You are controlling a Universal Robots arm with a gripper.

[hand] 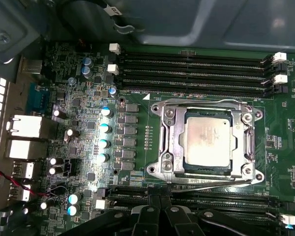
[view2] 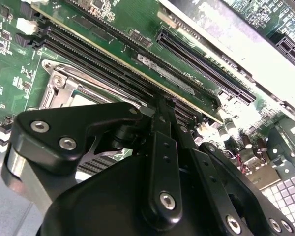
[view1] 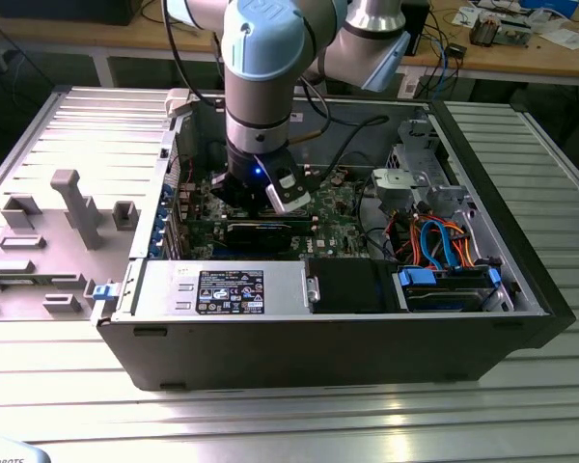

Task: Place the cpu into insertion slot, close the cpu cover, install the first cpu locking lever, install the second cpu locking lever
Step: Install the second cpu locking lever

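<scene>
An open computer case point(view1: 367, 328) lies on a ribbed metal desk point(view1: 270, 424), its green motherboard point(view1: 338, 207) exposed. In the exterior view, a grey power supply box point(view1: 222, 287) sits along the near wall, blue and orange cables point(view1: 434, 241) crowd the drive bay toward the exterior view's right, and a grey tray of fixtures point(view1: 48, 241) rests on the desk at the exterior view's left. A long black expansion card point(view1: 261, 230) stands just below the arm's wrist.

The arm point(view1: 261, 77) reaches straight down into the case, its wrist held upright above the board. The gripper point(hand: 160, 209) hangs close over the board with its black fingers point(hand: 148, 216) drawn narrowly together and nothing between them.

In the first wrist view, the cpu point(hand: 209, 140) lies flat in the insertion slot point(hand: 173, 142), and the cpu cover point(hand: 247, 142) frames it, its silvery metal bordering the chip on all sides. A thin locking lever point(hand: 211, 182) runs along the socket edge nearest the gripper. Long black memory slots point(hand: 196, 71) lie beyond the socket, and another row point(hand: 221, 199) runs between it and the gripper. The gripper hovers just beside the socket, apart from the chip.
</scene>
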